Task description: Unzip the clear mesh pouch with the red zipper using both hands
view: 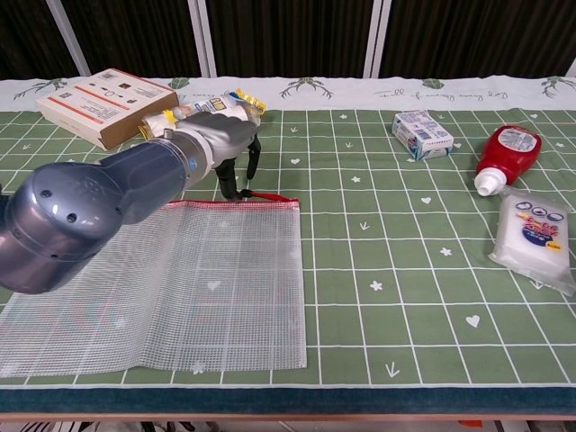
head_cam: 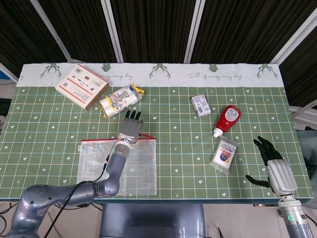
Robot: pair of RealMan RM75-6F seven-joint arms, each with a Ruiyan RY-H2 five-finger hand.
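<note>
From my left hand [head_cam: 130, 127], the snack bag [head_cam: 120, 99] and cardboard box [head_cam: 81, 86] block 11 o'clock. I see open cloth at 3 o'clock until the small carton [head_cam: 200, 105], red bottle [head_cam: 227, 119] and white packet [head_cam: 224, 154].

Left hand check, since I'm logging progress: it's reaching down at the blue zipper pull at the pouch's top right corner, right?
Not quite. The left hand does reach down at the pull at the pouch's top right corner, but the zipper pull is red, as the chest view shows.
</note>
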